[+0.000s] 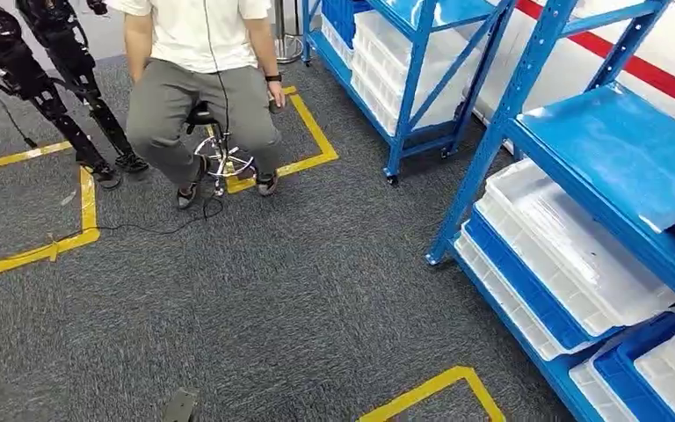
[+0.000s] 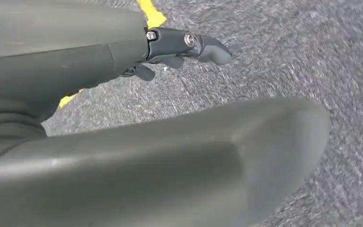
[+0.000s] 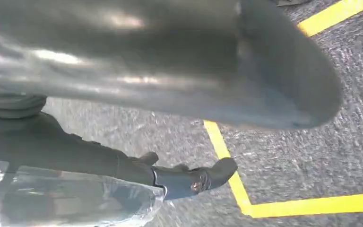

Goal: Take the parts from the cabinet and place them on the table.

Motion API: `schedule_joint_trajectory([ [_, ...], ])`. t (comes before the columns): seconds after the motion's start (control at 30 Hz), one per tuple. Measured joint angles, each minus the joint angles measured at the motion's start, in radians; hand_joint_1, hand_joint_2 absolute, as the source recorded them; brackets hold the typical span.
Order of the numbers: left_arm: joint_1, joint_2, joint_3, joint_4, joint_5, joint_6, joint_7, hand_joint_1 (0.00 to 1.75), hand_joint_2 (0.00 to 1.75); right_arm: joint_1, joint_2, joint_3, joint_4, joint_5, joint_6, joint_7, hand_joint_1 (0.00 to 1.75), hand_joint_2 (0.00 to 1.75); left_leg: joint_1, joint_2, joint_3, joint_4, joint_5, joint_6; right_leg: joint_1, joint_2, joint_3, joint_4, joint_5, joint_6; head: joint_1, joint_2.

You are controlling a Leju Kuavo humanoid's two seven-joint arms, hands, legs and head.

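The left hand hangs empty over grey carpet, fingers loose. The right hand holds a clear bag whose contents and long axis are unreadable. Farther off, a seated person; blue shelving with white trays.

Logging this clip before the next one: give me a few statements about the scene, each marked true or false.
1. A person sits on a stool on the grey carpet. True.
2. The right hand holds a clear plastic bag. True.
3. The left hand holds a part. False: it holds nothing, its fingers out over the carpet.
4. The shelves at the right are red. False: the frames are blue, carrying white and blue trays.
5. Yellow tape marks lines on the floor. True.
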Motion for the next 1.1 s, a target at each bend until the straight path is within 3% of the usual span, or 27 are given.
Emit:
schedule_joint_trajectory([
  [0.03,0.000,0.000,0.000,0.000,0.000,0.000,0.000,0.00,0.00,0.002,0.000,0.000,0.000,0.000,0.003,0.000,0.00,0.00,-0.001,0.016,-0.001,0.000,0.000,0.000,-0.001,-0.001,-0.026,0.056,-0.013,0.007,0.002,0.000],
  [0.07,0.000,0.000,0.000,0.000,0.000,0.000,0.000,0.00,0.00,0.005,0.000,0.000,0.000,0.000,0.006,0.001,0.00,0.00,-0.001,0.029,-0.001,0.001,-0.001,0.000,-0.002,-0.001,-0.023,0.056,-0.007,0.016,0.002,0.000],
  [0.13,0.000,-0.001,0.000,0.000,0.000,0.000,0.001,0.00,0.00,0.009,-0.002,0.000,0.001,0.001,0.008,0.004,0.00,0.00,0.000,0.054,0.001,0.001,-0.004,-0.005,-0.004,-0.016,0.056,-0.080,0.046,0.036,0.005,0.000],
  [0.17,0.000,-0.002,0.000,0.000,0.000,0.000,0.001,0.00,0.00,0.008,-0.003,0.000,0.001,0.001,0.008,0.004,0.00,0.00,0.000,0.066,0.004,0.001,-0.007,-0.009,-0.006,-0.044,0.116,-0.184,0.076,0.043,0.004,0.000],
  [0.2,0.000,-0.002,0.000,0.000,0.000,0.000,0.001,0.00,0.00,0.006,-0.003,0.000,0.001,0.001,0.008,0.004,0.00,0.00,-0.005,0.076,0.010,0.002,-0.011,-0.015,-0.005,-0.107,0.155,-0.258,0.088,0.034,0.005,0.000],
  [0.23,0.001,-0.001,0.000,0.000,0.000,0.000,0.001,0.00,0.00,0.003,-0.003,0.000,0.001,0.001,0.008,0.004,0.00,0.00,-0.012,0.087,0.013,0.003,-0.019,-0.025,0.008,-0.122,0.166,-0.258,0.097,0.027,0.006,0.000],
  [0.27,0.001,-0.001,0.000,0.000,0.000,0.001,0.002,0.00,0.00,0.002,-0.003,0.000,0.001,0.001,0.008,0.004,0.00,0.00,-0.012,0.096,0.019,0.002,-0.021,-0.031,0.013,-0.100,0.160,-0.257,0.099,0.013,0.001,0.000],
  [0.33,-0.001,-0.002,0.000,0.000,0.000,0.001,0.002,0.00,0.00,0.006,-0.004,0.000,0.001,0.001,0.008,0.004,0.00,0.00,-0.011,0.121,0.030,-0.004,-0.024,-0.037,0.019,-0.078,0.150,-0.257,0.098,0.004,0.002,0.000],
  [0.37,-0.003,-0.004,0.000,0.000,0.000,0.000,0.002,0.00,0.00,0.006,-0.004,0.000,0.001,0.000,0.008,0.004,0.00,0.00,-0.006,0.118,0.031,0.000,-0.031,-0.047,-0.001,-0.064,0.163,-0.263,0.103,-0.007,0.003,0.000],
  [0.4,-0.004,-0.003,0.000,0.000,0.000,0.000,0.001,0.00,0.00,0.008,-0.002,0.000,0.002,0.000,0.008,0.005,0.00,0.00,0.000,0.051,0.025,0.026,-0.050,-0.056,-0.008,-0.050,0.166,-0.265,0.106,-0.012,-0.002,0.000],
  [0.43,-0.003,-0.003,0.000,0.000,0.000,0.001,0.001,0.00,0.00,0.007,-0.003,0.000,0.002,0.000,0.008,0.005,0.00,0.00,0.001,0.007,0.000,0.084,-0.089,-0.055,-0.009,-0.041,0.165,-0.265,0.107,-0.028,-0.004,0.000],
  [0.47,0.000,-0.003,0.000,0.000,0.000,0.001,0.002,0.00,0.00,0.003,-0.003,0.000,0.002,0.000,0.008,0.005,0.00,0.00,0.001,-0.011,-0.039,0.166,-0.133,-0.055,-0.008,-0.025,0.164,-0.265,0.109,-0.036,-0.007,0.000],
  [0.5,0.004,-0.002,0.000,0.000,0.000,0.001,0.002,0.00,0.00,0.002,-0.003,0.000,0.002,0.000,0.008,0.005,0.00,0.00,0.001,-0.017,-0.079,0.244,-0.168,-0.056,-0.006,-0.010,0.163,-0.265,0.108,-0.037,-0.006,0.000],
  [0.53,0.007,-0.002,0.000,0.000,0.000,0.000,0.002,0.00,0.00,0.003,-0.003,0.000,0.002,0.000,0.008,0.005,0.00,0.00,0.001,-0.019,-0.112,0.305,-0.187,-0.057,-0.005,0.006,0.163,-0.265,0.108,-0.037,-0.007,0.000],
  [0.57,0.008,-0.002,0.000,0.000,0.000,0.001,0.002,0.00,0.00,0.005,-0.003,0.000,0.002,0.000,0.009,0.005,0.00,0.00,0.003,-0.020,-0.128,0.327,-0.182,-0.058,-0.004,0.020,0.164,-0.264,0.109,-0.037,-0.006,0.000],
  [0.6,0.008,-0.002,0.000,0.000,0.000,0.001,0.003,0.00,0.00,0.009,-0.003,0.000,0.002,0.000,0.009,0.005,0.00,0.00,0.007,-0.020,-0.123,0.301,-0.149,-0.060,-0.005,0.036,0.165,-0.263,0.109,-0.036,-0.007,0.000],
  [0.67,0.007,-0.002,0.000,0.000,0.000,0.001,0.003,0.00,0.00,0.009,-0.002,0.000,0.002,0.000,0.010,0.005,0.00,0.00,0.016,-0.035,-0.061,0.159,-0.053,-0.062,-0.008,0.067,0.168,-0.260,0.109,-0.035,-0.006,0.000],
  [0.7,0.007,-0.001,0.000,0.000,0.000,0.001,0.003,0.00,0.00,0.008,-0.002,0.000,0.002,0.000,0.010,0.005,0.00,0.00,0.023,-0.084,-0.027,0.080,-0.017,-0.062,-0.008,0.080,0.165,-0.257,0.109,-0.034,-0.008,0.000],
  [0.73,0.007,-0.001,0.000,0.000,0.000,0.001,0.003,0.00,0.00,0.005,-0.002,0.000,0.002,0.000,0.010,0.005,0.00,0.00,0.024,-0.118,-0.014,0.029,-0.010,-0.060,0.004,0.091,0.158,-0.245,0.106,-0.025,-0.010,0.000],
  [0.8,0.007,0.001,0.000,0.000,0.000,0.000,0.003,0.00,0.00,0.005,-0.001,0.000,0.002,0.000,0.010,0.005,0.00,0.00,0.018,-0.097,-0.016,0.029,-0.013,-0.055,0.003,0.114,0.146,-0.248,0.110,-0.010,-0.004,0.000],
  [0.87,0.004,-0.003,0.000,0.000,-0.001,0.000,0.003,0.00,0.00,0.014,-0.003,0.000,0.002,0.000,0.010,0.006,0.00,0.00,0.015,-0.068,-0.011,0.018,-0.003,-0.032,0.007,0.139,0.130,-0.257,0.118,0.012,-0.005,0.000],
  [0.9,0.001,-0.003,0.000,0.000,-0.002,0.000,0.002,0.00,0.00,0.017,-0.002,-0.001,0.003,0.000,0.010,0.007,0.00,0.00,0.016,-0.054,-0.011,0.011,0.005,-0.022,0.002,0.089,0.129,-0.237,0.111,0.009,-0.004,0.000],
  [0.93,0.001,-0.004,0.000,0.000,-0.002,-0.001,0.002,0.00,0.00,0.017,-0.001,0.000,0.003,0.000,0.011,0.008,0.00,0.00,0.014,-0.045,-0.012,0.010,0.005,-0.015,0.007,0.038,0.105,-0.195,0.083,0.003,-0.001,0.000],
  [0.97,0.002,-0.003,0.000,0.000,-0.004,-0.001,0.001,0.00,0.00,0.013,0.002,-0.001,0.003,0.000,0.011,0.008,0.00,0.00,0.013,-0.028,-0.012,0.010,0.004,-0.013,0.004,0.016,0.070,-0.126,0.047,-0.003,0.005,0.000],
  [1.03,0.004,-0.002,0.000,0.000,-0.006,-0.002,0.001,0.00,0.00,0.009,0.003,-0.001,0.003,0.000,0.011,0.008,0.00,0.00,0.012,0.008,-0.014,0.010,0.003,-0.011,-0.001,0.001,-0.010,0.032,-0.016,-0.003,0.005,0.000],
  [1.07,0.004,-0.002,0.000,0.000,-0.008,-0.002,0.001,0.00,0.00,0.011,0.003,-0.001,0.003,0.000,0.011,0.009,0.00,0.00,0.012,0.022,-0.014,0.010,0.002,-0.011,-0.001,0.000,-0.023,0.066,-0.020,0.006,0.007,0.000],
  [1.1,0.004,-0.003,0.000,0.000,-0.008,-0.002,0.001,0.00,0.00,0.013,0.002,-0.001,0.003,0.000,0.011,0.012,0.00,0.00,0.013,0.035,-0.013,0.011,0.001,-0.013,-0.004,-0.002,-0.012,0.048,-0.009,0.016,0.007,0.000],
])
